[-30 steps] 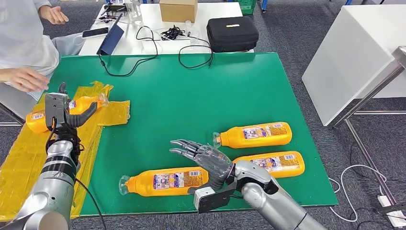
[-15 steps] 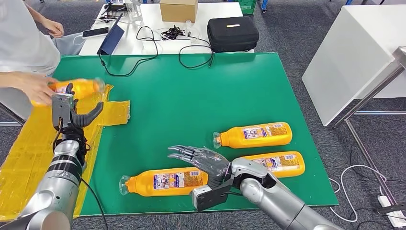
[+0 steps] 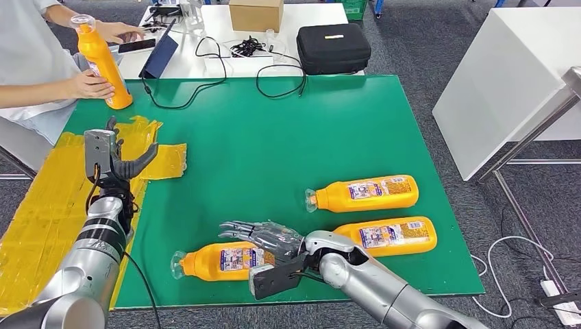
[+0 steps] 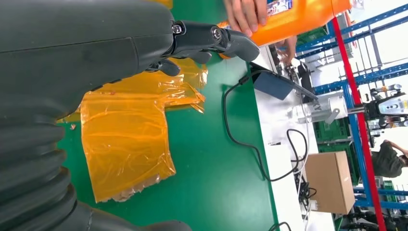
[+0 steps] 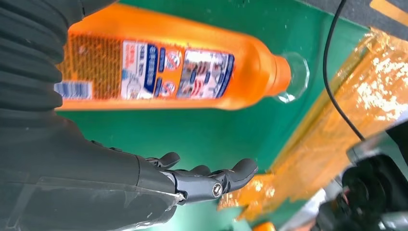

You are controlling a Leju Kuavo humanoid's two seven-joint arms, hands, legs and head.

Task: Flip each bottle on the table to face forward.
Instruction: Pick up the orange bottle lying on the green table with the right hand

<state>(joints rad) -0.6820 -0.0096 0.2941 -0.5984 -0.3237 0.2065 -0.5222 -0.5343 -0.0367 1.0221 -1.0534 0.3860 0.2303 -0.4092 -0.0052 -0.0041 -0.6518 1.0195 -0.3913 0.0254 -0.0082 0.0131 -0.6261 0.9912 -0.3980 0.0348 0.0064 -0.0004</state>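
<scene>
Three orange bottles lie on their sides on the green table (image 3: 274, 137): one near the front edge (image 3: 216, 262) (image 5: 173, 72), one in the middle right (image 3: 363, 193), one below that (image 3: 394, 235). My right hand (image 3: 264, 236) (image 5: 192, 180) hovers open over the front bottle, fingers spread and pointing left. My left hand (image 3: 113, 159) (image 4: 144, 38) stands open above the yellow film (image 3: 41, 205), holding nothing. A person's hand holds a fourth orange bottle (image 3: 99, 62) (image 4: 293, 14) upright at the table's far left corner.
Behind the green table a white table carries a black case (image 3: 333, 46), a cardboard box (image 3: 255, 14), a tablet (image 3: 157, 58) and cables (image 3: 205, 75). A white cabinet (image 3: 514, 75) stands at the right. Yellow film (image 4: 125, 139) covers the left edge.
The person lifted the orange bottle away from my left hand and stood it upright at the far left. My right hand slid left over the front bottle. My left hand shifted slightly right.
</scene>
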